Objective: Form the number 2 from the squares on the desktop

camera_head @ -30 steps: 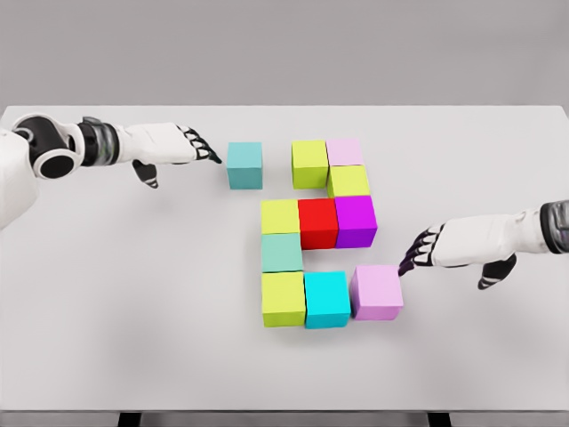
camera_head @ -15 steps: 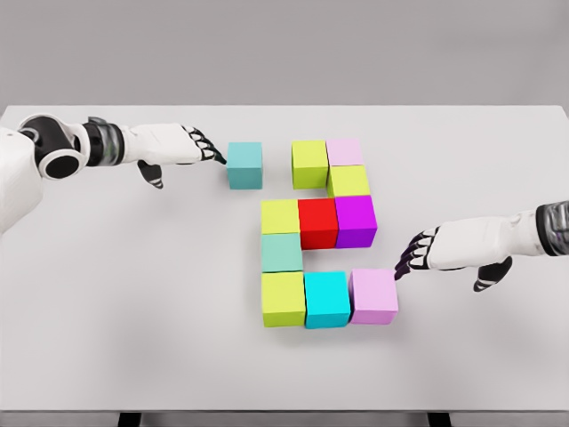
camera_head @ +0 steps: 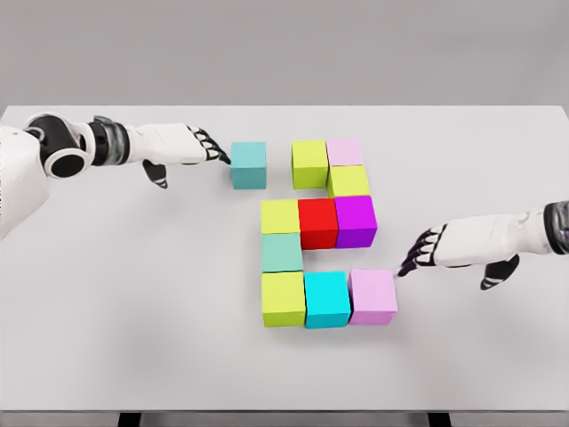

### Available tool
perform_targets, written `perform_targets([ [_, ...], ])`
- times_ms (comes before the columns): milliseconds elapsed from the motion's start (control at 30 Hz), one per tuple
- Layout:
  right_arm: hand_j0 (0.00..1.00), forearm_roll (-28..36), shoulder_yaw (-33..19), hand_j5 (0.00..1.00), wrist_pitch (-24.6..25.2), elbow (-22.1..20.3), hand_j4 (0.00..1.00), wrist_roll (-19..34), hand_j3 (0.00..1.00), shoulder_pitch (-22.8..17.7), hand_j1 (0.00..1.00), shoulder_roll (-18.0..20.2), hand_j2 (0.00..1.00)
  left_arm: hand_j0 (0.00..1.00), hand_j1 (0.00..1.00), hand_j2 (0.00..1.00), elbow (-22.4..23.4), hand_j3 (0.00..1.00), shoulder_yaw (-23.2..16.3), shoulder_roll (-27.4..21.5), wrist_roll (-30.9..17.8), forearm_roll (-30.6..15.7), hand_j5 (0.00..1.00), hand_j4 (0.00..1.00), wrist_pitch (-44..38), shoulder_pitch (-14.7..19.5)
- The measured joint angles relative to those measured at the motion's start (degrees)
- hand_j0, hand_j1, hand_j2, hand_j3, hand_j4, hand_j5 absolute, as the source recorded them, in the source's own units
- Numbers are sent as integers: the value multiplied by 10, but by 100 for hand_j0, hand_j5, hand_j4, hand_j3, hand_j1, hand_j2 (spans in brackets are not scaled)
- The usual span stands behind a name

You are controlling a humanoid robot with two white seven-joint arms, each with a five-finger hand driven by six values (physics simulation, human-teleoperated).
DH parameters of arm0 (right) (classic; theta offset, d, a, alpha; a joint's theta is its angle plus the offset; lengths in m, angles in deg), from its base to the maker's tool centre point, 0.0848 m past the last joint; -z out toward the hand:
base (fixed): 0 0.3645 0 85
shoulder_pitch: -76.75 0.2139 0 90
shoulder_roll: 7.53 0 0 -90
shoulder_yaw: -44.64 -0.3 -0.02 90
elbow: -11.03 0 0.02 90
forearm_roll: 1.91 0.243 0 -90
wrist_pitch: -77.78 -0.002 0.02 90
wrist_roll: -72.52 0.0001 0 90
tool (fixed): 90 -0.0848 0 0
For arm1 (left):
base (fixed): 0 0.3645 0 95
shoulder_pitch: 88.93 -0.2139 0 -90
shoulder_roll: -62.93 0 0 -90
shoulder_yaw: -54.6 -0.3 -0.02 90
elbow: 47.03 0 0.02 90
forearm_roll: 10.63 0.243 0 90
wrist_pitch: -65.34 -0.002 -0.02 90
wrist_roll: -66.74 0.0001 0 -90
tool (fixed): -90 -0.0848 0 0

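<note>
Counter: White counter point(camera_head: 133, 294) under a plain grey wall holds all the coloured squares.
Stray square: the teal square point(camera_head: 248, 165) sits alone near the back, left of the group, with a gap between it and the yellow-green square point(camera_head: 309, 163).
Which way it faces: it is a cube, so no side is longer than another. Its sides sit almost straight with the other squares, maybe turned a tiny bit.
Top row: yellow-green square and pale pink square point(camera_head: 345, 151) touch side by side, so this row looks one square short on the left.
Right side: another yellow-green square point(camera_head: 348, 181) sits under the pale pink one, with the purple square point(camera_head: 356, 220) below it.
Middle row: a yellow-green square point(camera_head: 280, 216), the red square point(camera_head: 317, 221) and the purple square sit in a line.
Left side: the mint square point(camera_head: 282, 252) hangs below the middle row.
Bottom row: a yellow-green square point(camera_head: 284, 298), the cyan square point(camera_head: 326, 298) and the lilac square point(camera_head: 372, 295) sit tight together.
What is done: I think the 2 is nearly made.
What is left: I think the teal square must slide right to close the gap.
Left hand point(camera_head: 182, 145): fingers are stretched out flat and hold nothing; the tips touch the teal square's left side.
Right hand point(camera_head: 453, 247): fingers are loose and hold nothing; it sits just right of the lilac square, not touching it.
</note>
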Motion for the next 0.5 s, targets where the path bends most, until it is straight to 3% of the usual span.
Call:
perform_targets([
  [500,98,-1,7,98,-3,-23,98,0,98,-5,98,15,98,100,100,100,0,100,1,15,-3,-1,100,100,0,0],
])
